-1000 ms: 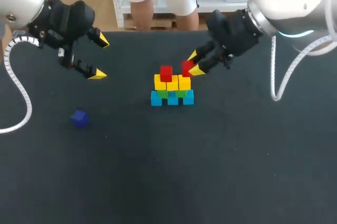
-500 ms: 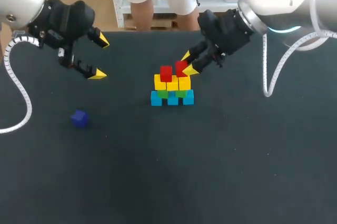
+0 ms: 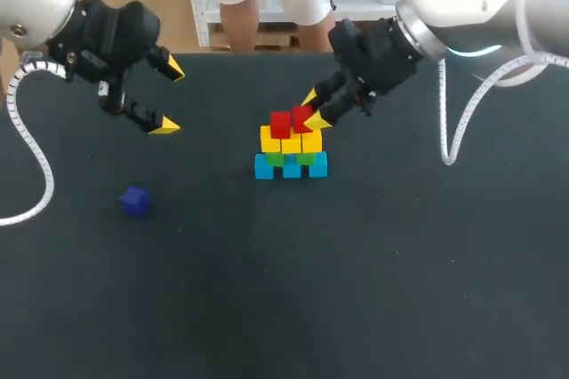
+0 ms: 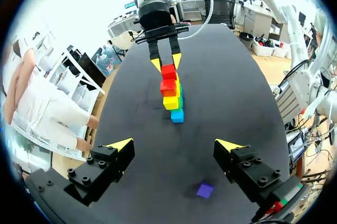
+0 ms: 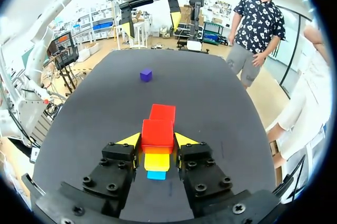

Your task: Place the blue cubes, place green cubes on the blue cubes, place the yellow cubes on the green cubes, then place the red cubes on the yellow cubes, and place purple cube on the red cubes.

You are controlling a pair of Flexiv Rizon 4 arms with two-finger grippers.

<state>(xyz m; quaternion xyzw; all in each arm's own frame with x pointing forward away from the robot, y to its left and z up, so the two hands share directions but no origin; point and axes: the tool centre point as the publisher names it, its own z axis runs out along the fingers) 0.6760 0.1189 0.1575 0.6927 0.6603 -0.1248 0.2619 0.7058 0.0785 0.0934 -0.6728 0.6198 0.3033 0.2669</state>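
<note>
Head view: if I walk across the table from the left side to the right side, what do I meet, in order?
First the purple cube → the yellow fingertips of the left claw → the cube stack. The right claw, shut on a red cube, overlaps the stack, so I left it out.

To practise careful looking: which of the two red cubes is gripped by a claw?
The red cube clamped between the right claw's yellow tips. The other red cube, beside it, rests free on the yellow cubes.
</note>
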